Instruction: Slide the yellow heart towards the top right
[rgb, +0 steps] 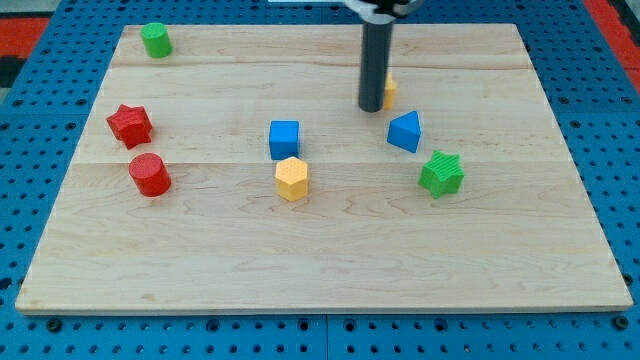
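Observation:
The yellow heart (389, 92) is mostly hidden behind my rod, only its right edge shows, right of the view's centre near the top. My tip (370, 107) rests on the board touching the heart's left side. A blue triangular block (405, 131) lies just below and right of the tip. A blue cube (284, 139) and a yellow hexagon (292, 178) sit to the lower left.
A green star (441, 173) lies at the lower right of the blue triangular block. A red star (130, 124) and a red cylinder (150, 174) sit at the view's left. A green cylinder (155, 40) is at the top left. The wooden board (320, 270) lies on a blue pegboard.

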